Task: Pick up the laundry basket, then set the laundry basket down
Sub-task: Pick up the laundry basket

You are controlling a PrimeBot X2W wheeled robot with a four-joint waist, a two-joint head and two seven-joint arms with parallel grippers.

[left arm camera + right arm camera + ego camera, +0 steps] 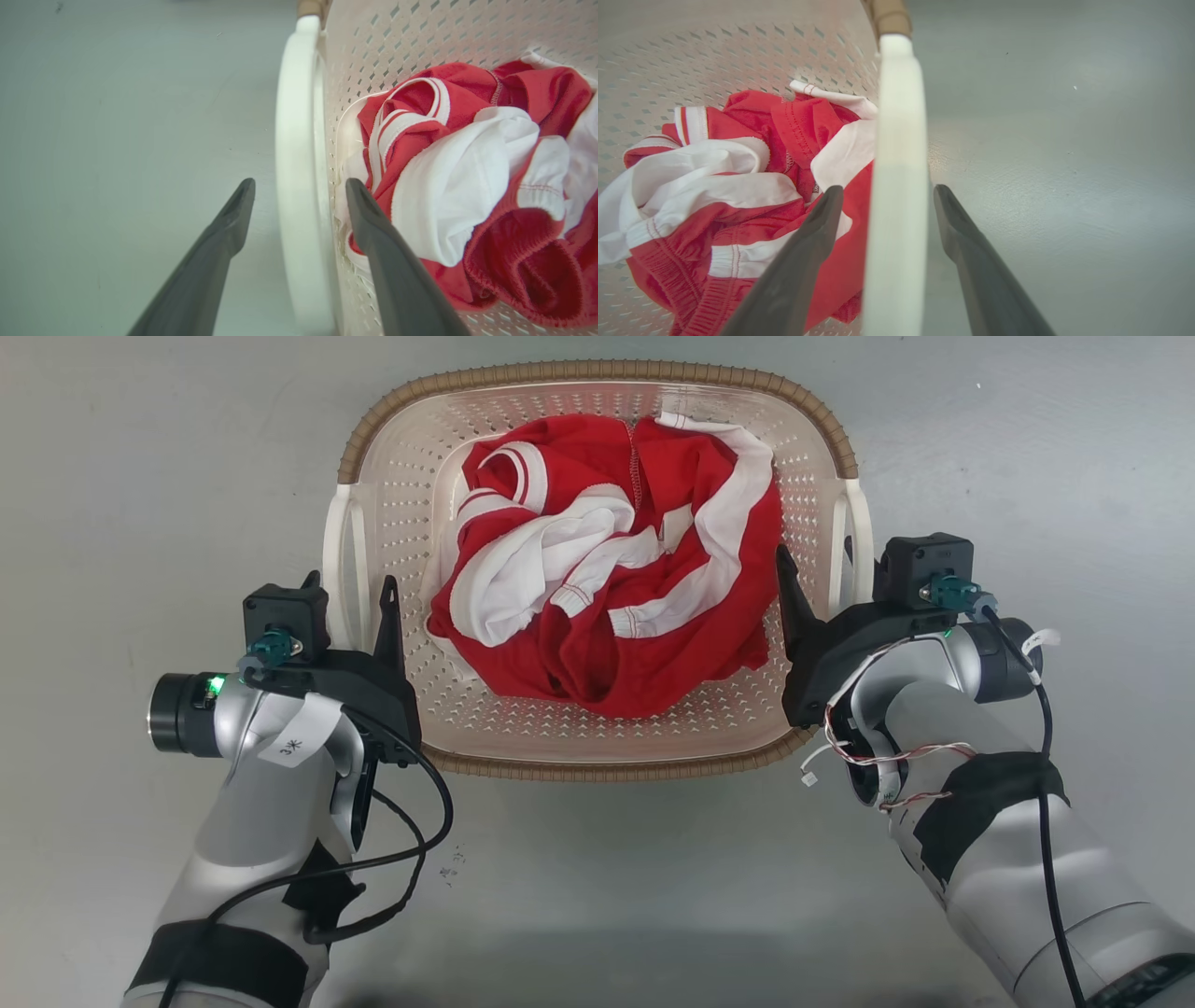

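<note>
Before me spreads a smooth, pale grey floor [597, 896] with a dull sheen and a soft band of shadow nearest my base. On it stands a cream-white perforated plastic laundry basket [597, 769], rounded-rectangular, with a brown woven-look rim and white side handles. A few small dark specks [455, 870] mark the floor just in front of the basket, toward my left.

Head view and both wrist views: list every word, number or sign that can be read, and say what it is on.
"3" followed by a star-like mark that is unclear: on the white tape label on the left forearm.
Pale marks on the dark band low on the right arm: too blurred to read.
Small tag on the red and white clothes: too small to read.
The laundry basket: no text seen.
</note>
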